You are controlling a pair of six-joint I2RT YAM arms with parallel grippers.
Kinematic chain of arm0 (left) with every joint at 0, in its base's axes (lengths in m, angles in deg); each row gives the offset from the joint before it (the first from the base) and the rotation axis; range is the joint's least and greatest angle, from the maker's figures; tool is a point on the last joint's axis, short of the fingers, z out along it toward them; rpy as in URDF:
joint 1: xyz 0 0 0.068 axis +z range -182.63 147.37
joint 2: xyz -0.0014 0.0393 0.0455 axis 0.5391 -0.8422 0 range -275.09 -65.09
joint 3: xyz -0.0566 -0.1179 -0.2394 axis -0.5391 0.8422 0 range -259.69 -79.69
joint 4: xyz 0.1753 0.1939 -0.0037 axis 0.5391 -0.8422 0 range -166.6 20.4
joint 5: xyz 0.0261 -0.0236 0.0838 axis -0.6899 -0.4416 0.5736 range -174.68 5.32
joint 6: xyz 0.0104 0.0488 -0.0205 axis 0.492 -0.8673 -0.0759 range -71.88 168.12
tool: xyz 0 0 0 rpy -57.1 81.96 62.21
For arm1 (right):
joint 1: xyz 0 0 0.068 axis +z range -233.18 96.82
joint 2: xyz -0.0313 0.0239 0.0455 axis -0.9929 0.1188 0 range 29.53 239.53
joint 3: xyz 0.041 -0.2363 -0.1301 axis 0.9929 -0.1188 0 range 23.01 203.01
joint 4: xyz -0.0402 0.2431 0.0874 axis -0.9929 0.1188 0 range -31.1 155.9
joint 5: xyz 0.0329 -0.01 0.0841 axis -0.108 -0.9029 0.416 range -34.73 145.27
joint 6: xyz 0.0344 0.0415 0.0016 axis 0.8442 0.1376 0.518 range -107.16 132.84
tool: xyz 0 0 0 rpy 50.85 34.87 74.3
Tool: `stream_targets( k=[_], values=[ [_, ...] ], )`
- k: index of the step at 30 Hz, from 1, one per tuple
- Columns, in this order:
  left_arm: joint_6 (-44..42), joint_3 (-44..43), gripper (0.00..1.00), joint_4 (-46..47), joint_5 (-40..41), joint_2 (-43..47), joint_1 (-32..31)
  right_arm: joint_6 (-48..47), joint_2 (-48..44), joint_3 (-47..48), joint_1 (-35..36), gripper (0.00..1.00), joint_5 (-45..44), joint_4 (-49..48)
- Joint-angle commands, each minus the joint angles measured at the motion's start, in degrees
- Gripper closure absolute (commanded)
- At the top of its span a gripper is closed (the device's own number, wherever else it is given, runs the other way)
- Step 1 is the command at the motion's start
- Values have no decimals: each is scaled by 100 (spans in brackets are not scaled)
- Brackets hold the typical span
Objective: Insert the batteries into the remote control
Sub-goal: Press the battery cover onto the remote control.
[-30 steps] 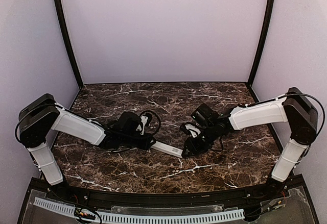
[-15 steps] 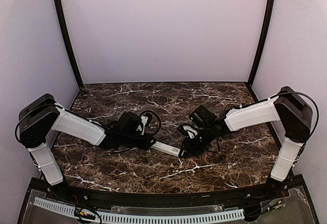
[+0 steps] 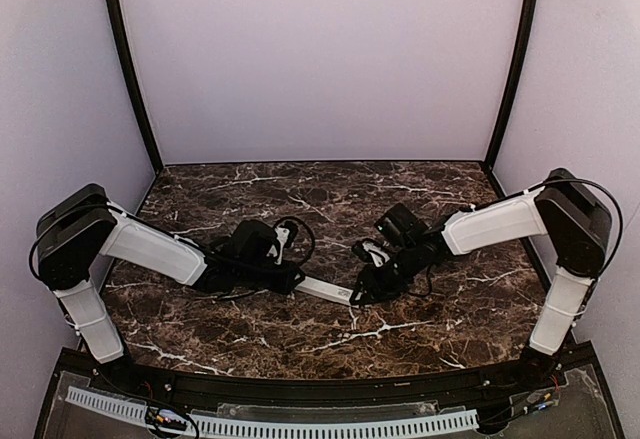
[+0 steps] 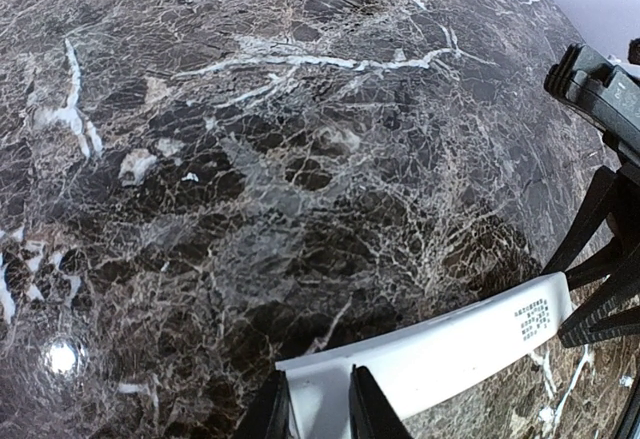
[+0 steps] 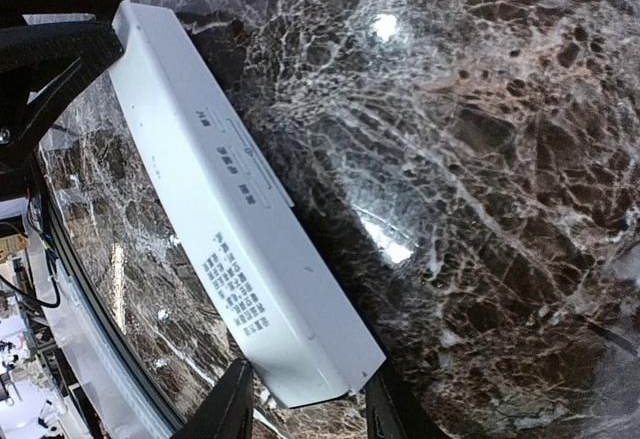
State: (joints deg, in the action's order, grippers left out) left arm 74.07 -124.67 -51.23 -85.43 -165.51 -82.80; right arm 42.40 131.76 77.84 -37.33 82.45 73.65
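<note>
Holding the remote control by its end, the left gripper had its fingers drawn in narrow, one on each long side of the white bar. That bar lay slantwise at the middle of the marble table, and seemed to ride just off the stone. At the far end the right gripper had its fingers flanking the tip, very close on both sides. Whether they were actually pressing on it, I couldn't tell.

So this looked like the handling step: getting the remote braced between two arms, back face up. The batteries were nowhere in any view, and no open recess was on show. A faint curved seam on the back suggested the cover was in place, though that was only my reading. The next move would call for one arm to keep the bar steady while the other worked the cover off, with a light touch so the bar didn't twist out.

As for writing, there were blocks of tiny grey print near the right gripper's end, too small to read. No brand was legible.
</note>
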Motion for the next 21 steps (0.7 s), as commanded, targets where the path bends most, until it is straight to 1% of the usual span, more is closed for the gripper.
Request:
stream_targets(
  k=[1,3,5,7,9,18,21],
  values=[
    [-71,242,78,-765,5,-51,-80,80,314,-108,-39,64,-30,-356],
    [-77,243,78,-771,7,-49,-80,110,288,-146,-45,62,-29,-399],
    [-74,245,78,-778,7,-54,-80,141,216,-175,-45,52,-30,-409],
    [-73,250,78,-774,6,-57,-80,192,117,-233,-80,49,-35,-470],
    [-65,252,78,-767,5,-60,-80,236,84,-266,-152,51,5,-519],
    [-71,264,78,-738,5,-59,-89,467,182,-392,-229,67,-231,-631],
    [-73,303,76,-720,5,7,-89,480,213,-426,-240,69,-262,-640]
  ],
)
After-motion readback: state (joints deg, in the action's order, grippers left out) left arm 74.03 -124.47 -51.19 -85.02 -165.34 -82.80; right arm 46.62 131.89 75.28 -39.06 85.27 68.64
